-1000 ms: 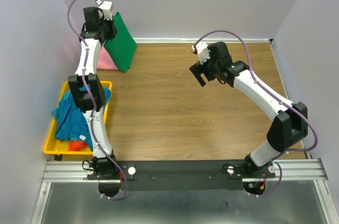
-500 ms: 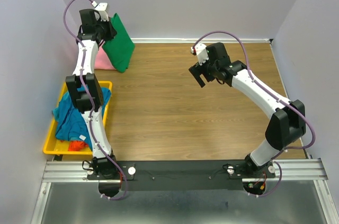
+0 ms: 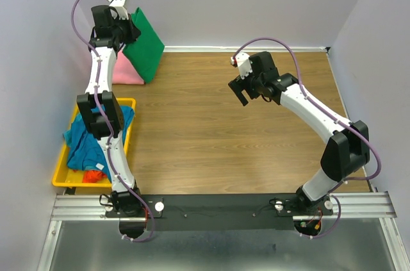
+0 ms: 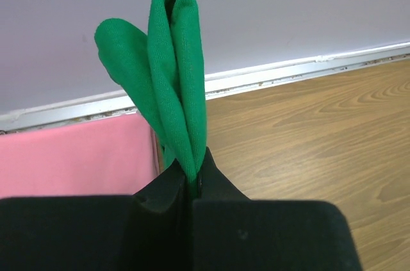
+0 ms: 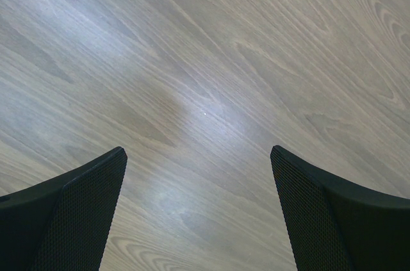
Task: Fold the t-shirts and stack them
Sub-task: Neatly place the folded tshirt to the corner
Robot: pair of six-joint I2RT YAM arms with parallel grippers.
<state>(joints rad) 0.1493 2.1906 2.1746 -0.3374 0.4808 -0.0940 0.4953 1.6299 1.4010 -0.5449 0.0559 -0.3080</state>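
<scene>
My left gripper (image 3: 130,29) is raised high at the back left, shut on a folded bright green t-shirt (image 3: 146,45) that hangs from it. In the left wrist view the green t-shirt (image 4: 173,85) rises out of the shut left gripper (image 4: 192,178) in thick folds. Under it a pink t-shirt (image 3: 125,72) lies flat on the table by the back wall, also seen as a pink t-shirt (image 4: 73,156) at the left. A teal-blue t-shirt (image 3: 83,143) and a bit of an orange-red one (image 3: 96,175) lie in the bin. My right gripper (image 3: 243,91) hovers open over bare wood (image 5: 205,117).
A yellow plastic bin (image 3: 61,178) stands at the table's left edge beside the left arm. Walls close in the back, left and right. A white baseboard (image 4: 307,66) runs along the back wall.
My left gripper has lifted the green t-shirt higher and slightly back toward the wall. The right arm has barely moved.
</scene>
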